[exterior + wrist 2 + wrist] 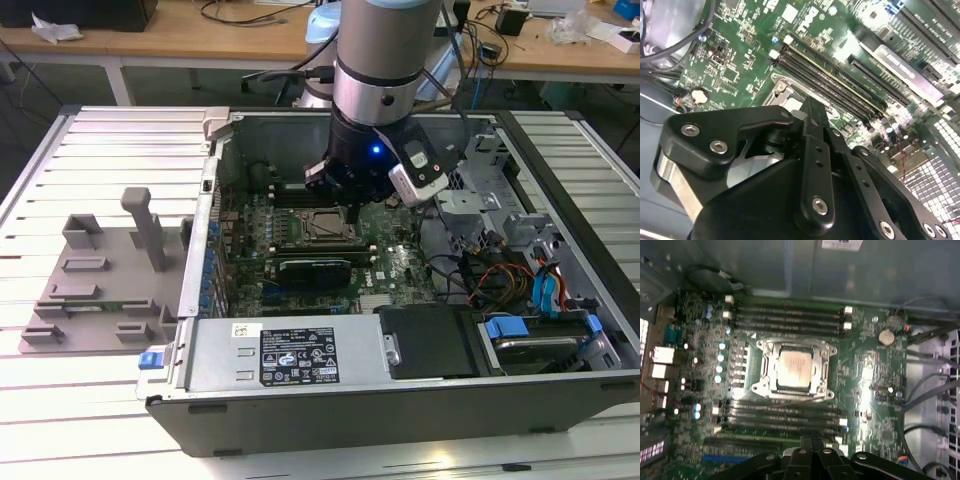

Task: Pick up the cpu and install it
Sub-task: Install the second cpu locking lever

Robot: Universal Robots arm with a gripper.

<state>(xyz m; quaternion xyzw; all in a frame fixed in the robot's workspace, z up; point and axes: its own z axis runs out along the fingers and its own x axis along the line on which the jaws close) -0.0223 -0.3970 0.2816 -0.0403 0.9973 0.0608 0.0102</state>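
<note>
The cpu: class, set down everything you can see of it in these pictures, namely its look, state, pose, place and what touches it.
The cpu is a small flat square chip with a pale silvery, metal-looking top. In the first wrist view it lies flat, face up, inside the socket frame on the green motherboard, between two banks of memory slots. The frame borders it on all sides. The gripper is above the board, apart from the chip, not holding it.

Cpu (795,367) — flat, seated in socket (794,369)
</note>
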